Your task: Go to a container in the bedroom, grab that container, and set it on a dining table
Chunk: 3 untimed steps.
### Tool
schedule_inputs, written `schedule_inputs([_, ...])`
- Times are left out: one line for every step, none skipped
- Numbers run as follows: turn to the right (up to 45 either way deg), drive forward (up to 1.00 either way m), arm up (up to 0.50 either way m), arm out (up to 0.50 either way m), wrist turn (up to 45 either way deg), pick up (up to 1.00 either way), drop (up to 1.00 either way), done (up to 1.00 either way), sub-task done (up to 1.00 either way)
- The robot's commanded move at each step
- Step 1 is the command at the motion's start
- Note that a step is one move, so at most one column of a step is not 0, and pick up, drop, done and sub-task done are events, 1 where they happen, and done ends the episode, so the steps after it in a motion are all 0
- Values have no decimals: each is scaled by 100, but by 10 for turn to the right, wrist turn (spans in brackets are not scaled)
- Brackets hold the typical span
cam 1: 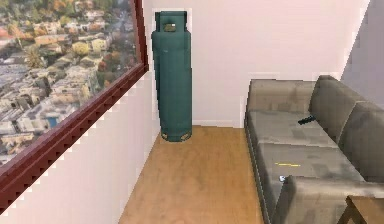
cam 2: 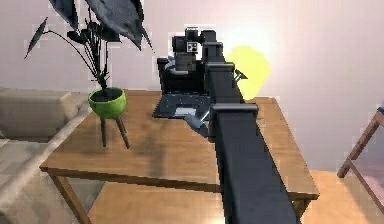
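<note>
In the forward view we count one window (cam 1: 60, 70) with a dark red frame across the left of the frame. One tall teal gas cylinder (cam 1: 172, 75) stands upright in the corner at upper middle, on the wooden floor (cam 1: 195, 175). One grey sofa (cam 1: 300, 140) takes up the right side. Three small things lie on its seat: one dark remote (cam 1: 306, 120) and, lower down, one thin yellow stick (cam 1: 288, 164) and one whitish thing by the near armrest. One wooden corner of a desk (cam 1: 366, 212) shows at the bottom right.

In the arm side view we count one wooden desk (cam 2: 150, 155) across the middle. One dark-leaved plant (cam 2: 107, 100) in a green pot stands on a small legged stand at the desk's left. One dark flat thing (cam 2: 185, 106) lies near the desk's middle. The arm (cam 2: 245, 150) rises from the bottom edge and ends at upper middle, where the gripper (cam 2: 180, 60) sits above that dark flat thing. We cannot tell whether the fingers (cam 2: 176, 66) are parted or together, nor whether they hold anything.

One yellow rounded shape (cam 2: 252, 68) shows just right of the arm at the desk's far side. We cannot tell whether it is the container. One sofa arm (cam 2: 30, 115) is at the left edge and one chair (cam 2: 365, 150) at the right edge.
</note>
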Motion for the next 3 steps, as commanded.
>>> schedule_inputs([0,0,-4,0,0,0,0,0,0])
schedule_inputs([0,0,-32,0,0,0,0,0,0])
schedule_inputs([0,0,0,0,0,0,100,0,0])
